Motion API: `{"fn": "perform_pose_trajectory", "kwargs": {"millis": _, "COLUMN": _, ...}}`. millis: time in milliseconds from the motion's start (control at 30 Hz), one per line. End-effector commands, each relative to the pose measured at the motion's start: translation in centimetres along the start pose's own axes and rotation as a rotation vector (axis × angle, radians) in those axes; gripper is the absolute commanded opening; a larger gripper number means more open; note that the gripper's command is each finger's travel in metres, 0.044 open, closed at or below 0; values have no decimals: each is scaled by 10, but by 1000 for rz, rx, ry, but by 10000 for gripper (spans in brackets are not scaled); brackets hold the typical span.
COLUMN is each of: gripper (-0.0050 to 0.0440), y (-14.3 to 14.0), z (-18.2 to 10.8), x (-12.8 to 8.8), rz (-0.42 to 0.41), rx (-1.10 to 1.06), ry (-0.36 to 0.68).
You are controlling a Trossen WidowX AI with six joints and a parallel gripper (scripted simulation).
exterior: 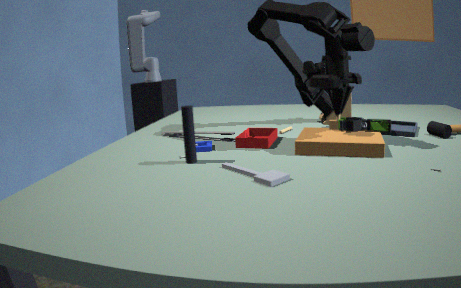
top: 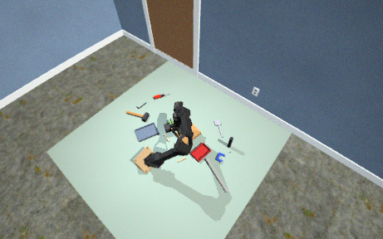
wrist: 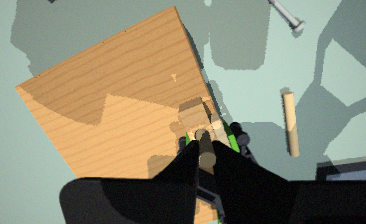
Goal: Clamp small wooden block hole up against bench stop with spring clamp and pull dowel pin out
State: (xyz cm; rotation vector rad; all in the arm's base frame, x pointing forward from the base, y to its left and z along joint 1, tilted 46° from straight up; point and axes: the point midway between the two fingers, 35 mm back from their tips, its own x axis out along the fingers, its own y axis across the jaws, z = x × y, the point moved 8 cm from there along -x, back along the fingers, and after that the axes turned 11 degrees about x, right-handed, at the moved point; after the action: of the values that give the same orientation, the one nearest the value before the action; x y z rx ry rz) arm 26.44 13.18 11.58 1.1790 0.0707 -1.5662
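My gripper (wrist: 204, 146) (exterior: 338, 118) is shut on the dowel pin (wrist: 207, 159), which stands up between the fingertips; whether its lower end is still in the hole is unclear. The small wooden block and bench stop sit close together at the board's edge, as light wooden pieces (wrist: 193, 114) beside the fingertips; I cannot tell them apart surely. The spring clamp (wrist: 233, 139) (exterior: 379, 125), green and black, has jaws on both sides of these pieces, with its body partly hidden under the fingers. The wooden board (wrist: 109, 65) (exterior: 339, 146) lies flat on the table.
A loose dowel (wrist: 291, 125) and a bolt (wrist: 285, 15) lie beside the board. A red tray (top: 200, 152) (exterior: 257, 141) and a blue-grey tray (top: 146, 132) (wrist: 359, 175) are near. A black cylinder (exterior: 189, 135) stands upright. A mallet (top: 136, 114) lies farther off.
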Motion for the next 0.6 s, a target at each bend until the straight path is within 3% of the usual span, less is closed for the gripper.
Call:
{"fn": "perform_pose_trajectory", "kwargs": {"millis": 0, "gripper": 0, "y": 0, "z": 0, "x": -1, "rz": -1, "rx": -119, "ry": 0}}
{"fn": "perform_pose_trajectory", "kwargs": {"millis": 567, "gripper": 0, "y": 0, "z": 0, "x": -1, "rz": 0, "rx": -594, "ry": 0}}
